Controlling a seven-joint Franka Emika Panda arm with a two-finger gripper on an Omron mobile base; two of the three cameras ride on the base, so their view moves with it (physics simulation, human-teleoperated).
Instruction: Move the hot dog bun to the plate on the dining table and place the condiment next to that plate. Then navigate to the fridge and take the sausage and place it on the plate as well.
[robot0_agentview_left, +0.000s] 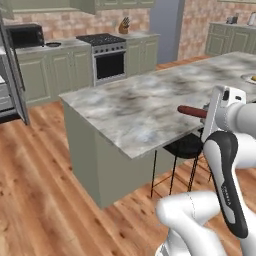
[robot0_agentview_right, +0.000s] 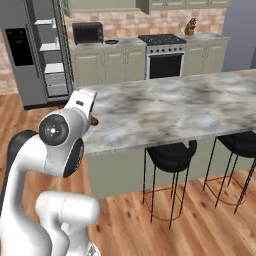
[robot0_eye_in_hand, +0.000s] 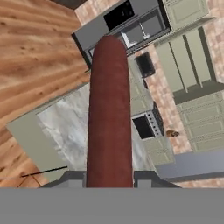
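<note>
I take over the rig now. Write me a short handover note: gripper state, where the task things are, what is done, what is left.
Gripper: shut on the sausage, held above the dining table.
Fridge: stands open behind, across the wooden floor.
Plate: at the table's far right edge, something yellow on it, likely the bun; too small to confirm.
Condiment: I cannot report its place.
Done: sausage taken from the fridge.
Left: carry the sausage to the plate, set it down, release.

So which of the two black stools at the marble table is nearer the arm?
In the right base view, the left stool, tucked under the table edge by the near corner. The other stool stands further right, cut by the picture's edge.
</note>
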